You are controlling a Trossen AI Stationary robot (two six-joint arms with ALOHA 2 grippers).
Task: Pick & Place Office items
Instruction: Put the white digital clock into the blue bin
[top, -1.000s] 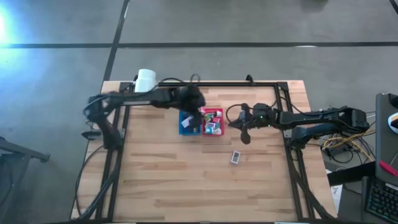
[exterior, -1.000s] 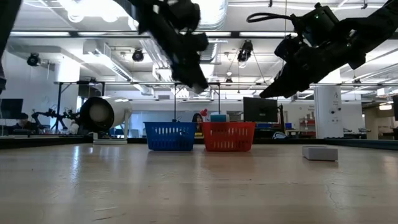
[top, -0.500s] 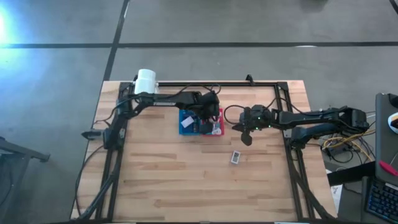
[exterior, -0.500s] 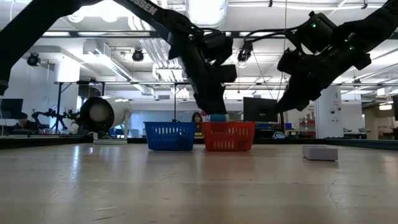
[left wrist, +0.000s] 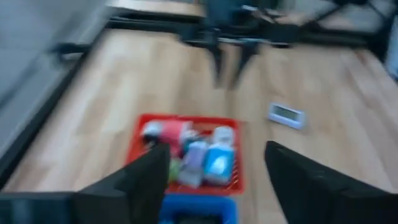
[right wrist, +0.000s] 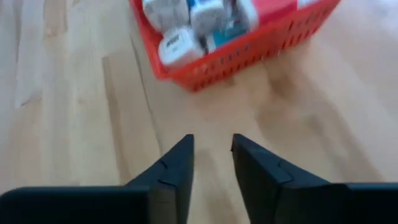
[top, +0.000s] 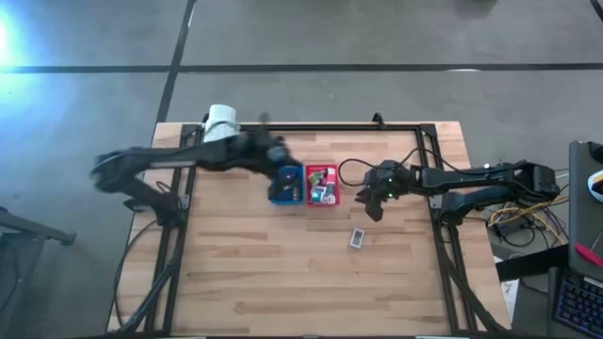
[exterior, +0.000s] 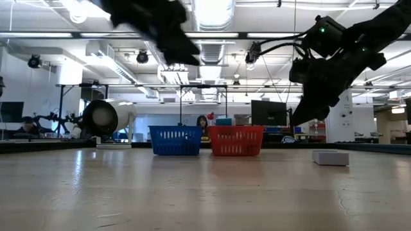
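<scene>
Several small office items lie in the red bin (top: pixel 321 185) (left wrist: pixel 186 121) and some in the blue bin (top: pixel 285 185) beside it. One white item (top: pixel 357 238) (left wrist: pixel 286 114) rests flat on the table, near of the bins. My left gripper (top: pixel 276 151) (left wrist: pixel 216 152) hangs open high up, just left and far of the bins, with nothing between its fingers. Right of the red bin, above the table, my right gripper (top: pixel 370 202) (right wrist: pixel 212 146) slants down with a narrow gap between its fingers and nothing in it.
A white cylinder-shaped lamp (top: pixel 220 121) (exterior: pixel 106 117) lies at the table's far left corner. A black frame (top: pixel 330 127) runs along the far edge and both sides. Bare wood (top: pixel 283 273) spreads over the near half of the table.
My left gripper swung out over the red bin, then pulled back up and toward the table's left. My right gripper moved lower and tipped its fingers more steeply down. The white item on the table has not moved.
</scene>
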